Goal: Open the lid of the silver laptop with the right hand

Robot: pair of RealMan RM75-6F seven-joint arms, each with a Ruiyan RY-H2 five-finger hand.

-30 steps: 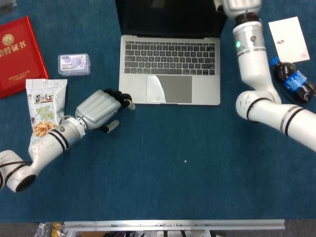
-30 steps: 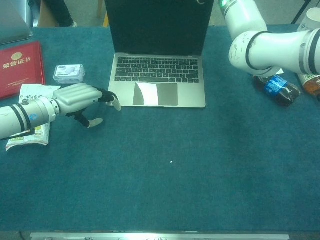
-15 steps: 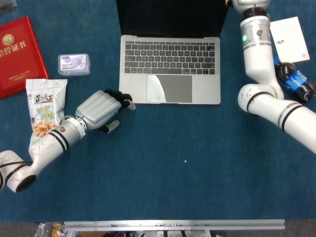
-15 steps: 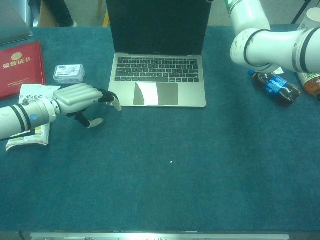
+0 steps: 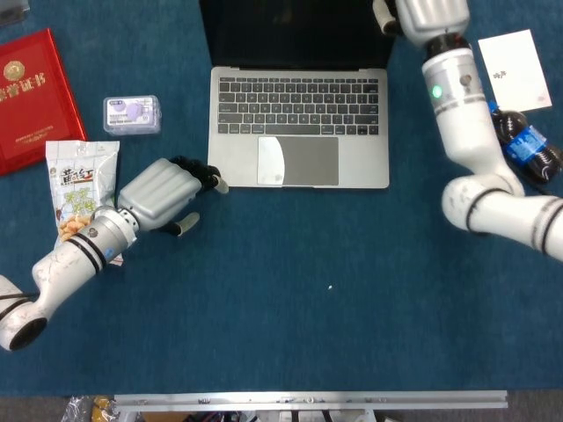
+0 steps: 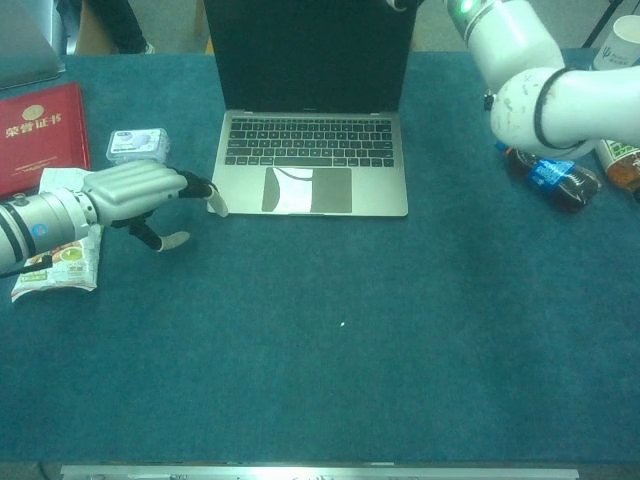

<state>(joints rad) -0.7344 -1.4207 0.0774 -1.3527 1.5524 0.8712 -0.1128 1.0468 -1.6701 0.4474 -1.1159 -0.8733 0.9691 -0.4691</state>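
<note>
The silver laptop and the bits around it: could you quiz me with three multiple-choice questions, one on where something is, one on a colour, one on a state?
1. Where does the snack bag lie?
A. on the keyboard
B. left of the laptop, by the left arm
C. beside the cola bottle

2. What colour is the booklet at the far left?
A. red
B. yellow
C. white

3. How is the laptop lid?
A. shut flat
B. taken off
C. raised, keyboard showing

Answers:
1 B, the bag sits just left of the left hand, well away from the bottle.
2 A, its cover is plainly red with a gold seal.
3 C, the dark screen stands up behind the exposed keys, with the right hand at its upper corner.
</note>
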